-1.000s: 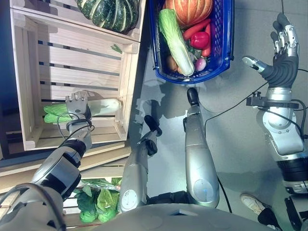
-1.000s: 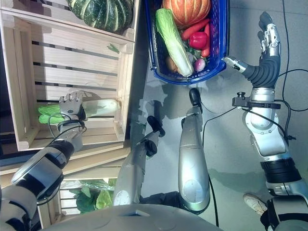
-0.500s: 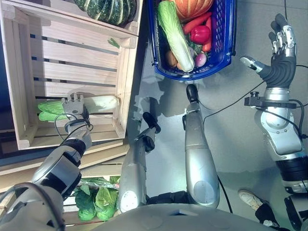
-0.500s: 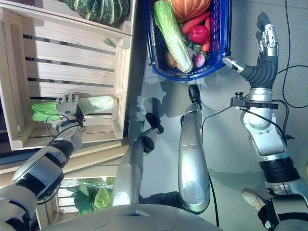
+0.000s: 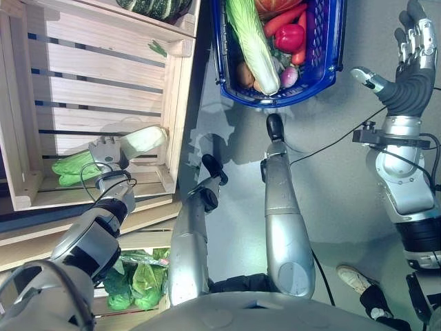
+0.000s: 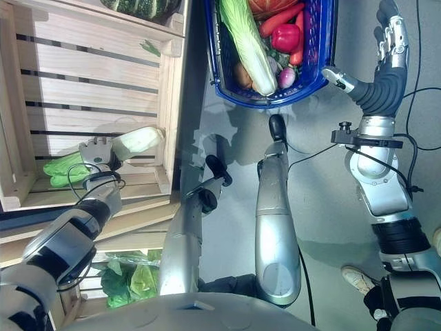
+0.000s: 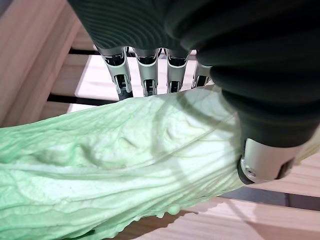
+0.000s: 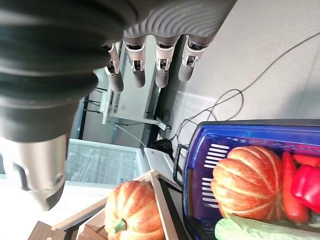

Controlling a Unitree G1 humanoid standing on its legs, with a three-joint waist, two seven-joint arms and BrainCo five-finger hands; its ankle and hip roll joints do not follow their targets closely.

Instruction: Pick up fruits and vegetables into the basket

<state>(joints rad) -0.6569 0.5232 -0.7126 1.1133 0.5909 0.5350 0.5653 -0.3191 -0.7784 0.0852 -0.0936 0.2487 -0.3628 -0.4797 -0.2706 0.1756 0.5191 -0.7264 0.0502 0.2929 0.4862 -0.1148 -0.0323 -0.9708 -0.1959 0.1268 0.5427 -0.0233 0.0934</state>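
Observation:
A long napa cabbage (image 5: 141,139) with a white stalk end and green leaves lies in the wooden crate (image 5: 180,103) at the left. My left hand (image 5: 105,150) is shut on its middle. In the left wrist view my fingers (image 7: 149,75) curl over the pale green leaves (image 7: 125,165), with the thumb on the other side. The blue basket (image 5: 275,102) stands on the floor ahead and holds another napa cabbage (image 5: 251,41), a red pepper (image 5: 289,38), carrots and a pumpkin (image 8: 247,182). My right hand (image 5: 411,65) hangs open to the right of the basket, its fingers (image 8: 160,65) straight.
A striped green squash (image 5: 155,5) sits in the far crate. Leafy greens (image 5: 134,283) fill a lower crate near me. An orange pumpkin (image 8: 132,210) rests in another wooden crate beyond the basket. A person's shoe (image 5: 355,277) shows at the lower right.
The cabbage's white end has tipped up off the crate floor in my left hand. The camera has shifted, so crate and basket sit higher in the picture. The right hand keeps its pose.

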